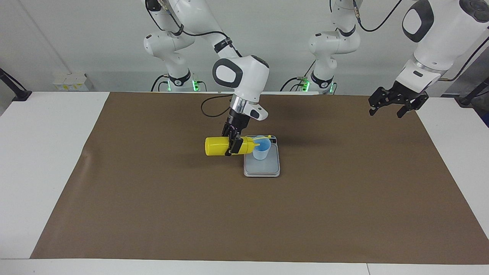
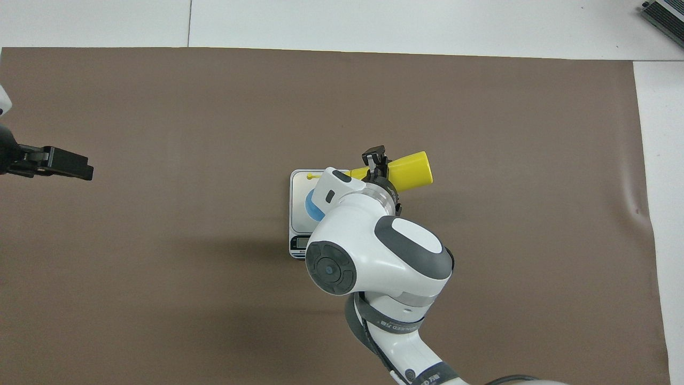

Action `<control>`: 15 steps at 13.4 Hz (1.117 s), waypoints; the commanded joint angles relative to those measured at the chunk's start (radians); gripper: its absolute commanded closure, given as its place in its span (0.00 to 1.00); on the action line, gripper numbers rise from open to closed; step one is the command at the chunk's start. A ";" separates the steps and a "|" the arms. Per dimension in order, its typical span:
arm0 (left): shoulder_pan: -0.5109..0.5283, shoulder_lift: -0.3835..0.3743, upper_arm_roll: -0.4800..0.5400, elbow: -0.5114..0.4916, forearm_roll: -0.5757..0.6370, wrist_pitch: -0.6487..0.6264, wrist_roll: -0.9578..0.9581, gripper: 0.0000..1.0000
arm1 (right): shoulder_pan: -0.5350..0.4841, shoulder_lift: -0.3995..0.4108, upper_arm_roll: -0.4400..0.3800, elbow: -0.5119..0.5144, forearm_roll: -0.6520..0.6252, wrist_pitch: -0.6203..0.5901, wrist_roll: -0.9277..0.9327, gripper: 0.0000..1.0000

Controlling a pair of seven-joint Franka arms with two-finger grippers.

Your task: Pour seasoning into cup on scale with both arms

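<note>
My right gripper [image 1: 233,146] is shut on the yellow seasoning bottle [image 1: 217,147], gripping it near the nozzle end. The bottle [image 2: 409,171] lies about level in the air, with its nozzle over the mouth of the light-blue cup [image 1: 261,152]. Its thin cap strap sticks out over the cup's rim. The cup [image 2: 310,207] stands upright on the silver-grey scale [image 1: 263,169] in the middle of the brown mat, and my right arm hides much of the cup and scale [image 2: 299,182] from above. My left gripper [image 1: 385,113] hangs open and empty over the mat's edge at the left arm's end [image 2: 80,170] and waits.
A brown mat [image 1: 153,198] covers most of the white table [image 1: 46,152]. A black cable [image 1: 208,110] loops in the air beside my right arm. A wrinkle in the mat [image 1: 86,156] lies toward the right arm's end.
</note>
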 commanded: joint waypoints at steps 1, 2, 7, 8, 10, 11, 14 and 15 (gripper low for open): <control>0.011 -0.031 -0.006 -0.037 -0.008 0.019 -0.005 0.00 | -0.009 -0.052 0.007 -0.005 0.066 0.002 0.005 1.00; 0.011 -0.031 -0.006 -0.037 -0.008 0.019 -0.005 0.00 | -0.015 -0.068 0.006 -0.003 0.098 0.002 0.002 1.00; 0.011 -0.031 -0.006 -0.037 -0.008 0.019 -0.005 0.00 | -0.047 -0.132 0.006 -0.003 0.255 0.000 -0.004 1.00; 0.012 -0.031 -0.006 -0.037 -0.008 0.019 -0.005 0.00 | -0.058 -0.149 0.004 -0.005 0.301 0.000 -0.027 1.00; 0.011 -0.031 -0.006 -0.037 -0.008 0.019 -0.005 0.00 | -0.105 -0.181 0.004 -0.006 0.406 0.000 -0.105 1.00; 0.011 -0.031 -0.006 -0.037 -0.008 0.019 -0.005 0.00 | -0.127 -0.195 0.004 -0.006 0.457 0.000 -0.145 1.00; 0.011 -0.031 -0.006 -0.037 -0.008 0.019 -0.005 0.00 | -0.205 -0.227 0.004 -0.009 0.612 0.000 -0.266 1.00; 0.011 -0.031 -0.006 -0.037 -0.008 0.019 -0.005 0.00 | -0.228 -0.229 0.004 -0.009 0.672 0.000 -0.326 1.00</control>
